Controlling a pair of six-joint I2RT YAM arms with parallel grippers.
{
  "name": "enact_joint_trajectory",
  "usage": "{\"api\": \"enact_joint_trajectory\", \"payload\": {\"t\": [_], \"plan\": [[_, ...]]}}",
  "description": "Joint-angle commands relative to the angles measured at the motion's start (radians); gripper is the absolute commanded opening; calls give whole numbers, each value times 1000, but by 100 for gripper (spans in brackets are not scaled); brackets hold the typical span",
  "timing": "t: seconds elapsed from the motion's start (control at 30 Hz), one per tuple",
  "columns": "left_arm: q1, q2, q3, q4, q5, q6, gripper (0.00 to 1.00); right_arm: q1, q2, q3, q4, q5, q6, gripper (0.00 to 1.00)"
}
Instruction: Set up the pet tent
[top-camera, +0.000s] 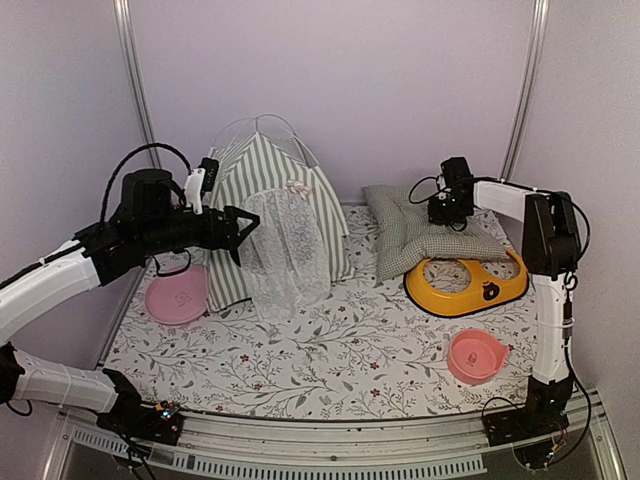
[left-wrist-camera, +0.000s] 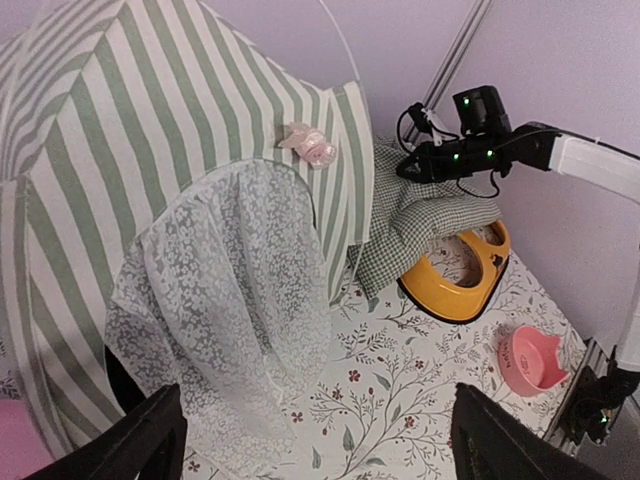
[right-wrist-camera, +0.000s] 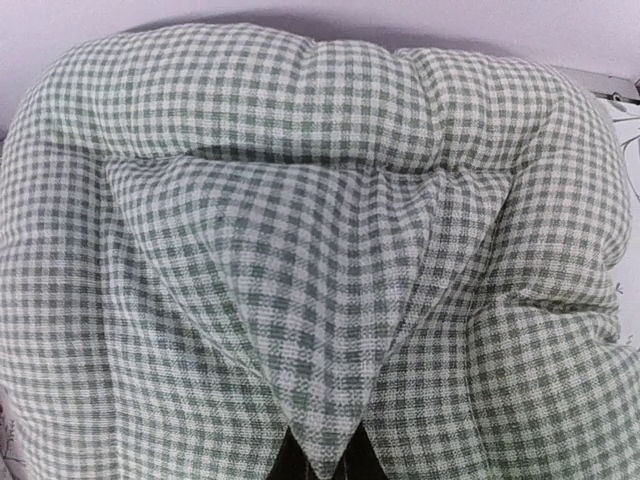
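The pet tent (top-camera: 268, 185) stands upright at the back left of the mat, grey-green and white striped, with its white lace curtain (top-camera: 285, 250) hanging over the door. In the left wrist view the pet tent (left-wrist-camera: 150, 130) fills the left side. My left gripper (top-camera: 245, 235) hovers just left of the curtain, open, with nothing between its fingers (left-wrist-camera: 150, 435). My right gripper (top-camera: 447, 212) is at the back right, shut on a pinched fold of the green-checked cushion (top-camera: 420, 238). The cushion (right-wrist-camera: 320, 200) fills the right wrist view, and only the dark fingertips (right-wrist-camera: 300, 465) show below the fold.
A yellow double pet bowl (top-camera: 465, 282) lies against the cushion's front edge. A pink bowl (top-camera: 476, 355) sits near the right front. A pink dish (top-camera: 177, 298) lies left of the tent under my left arm. The floral mat (top-camera: 330, 350) covers the table; walls close behind.
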Motion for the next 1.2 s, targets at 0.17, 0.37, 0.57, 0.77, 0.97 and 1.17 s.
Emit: {"api": "enact_joint_trajectory", "payload": {"t": [0.17, 0.37, 0.57, 0.77, 0.97, 1.17], "plan": [[-12, 20, -41, 70, 87, -95, 92, 8, -341, -71, -18, -9, 44, 0], [-12, 32, -45, 79, 89, -158, 91, 29, -622, -260, 17, -63, 102, 0], [-12, 7, -59, 110, 134, -166, 92, 168, -899, -435, 6, -14, 171, 0], [-18, -12, -88, 114, 195, -179, 91, 445, -1145, -650, 36, 149, 329, 0], [-69, -123, -215, 123, 189, -205, 91, 817, -1283, -932, 124, 355, 533, 0], [-179, -230, -353, 122, 117, -247, 91, 1019, -1258, -1140, 275, 409, 713, 0]]}}
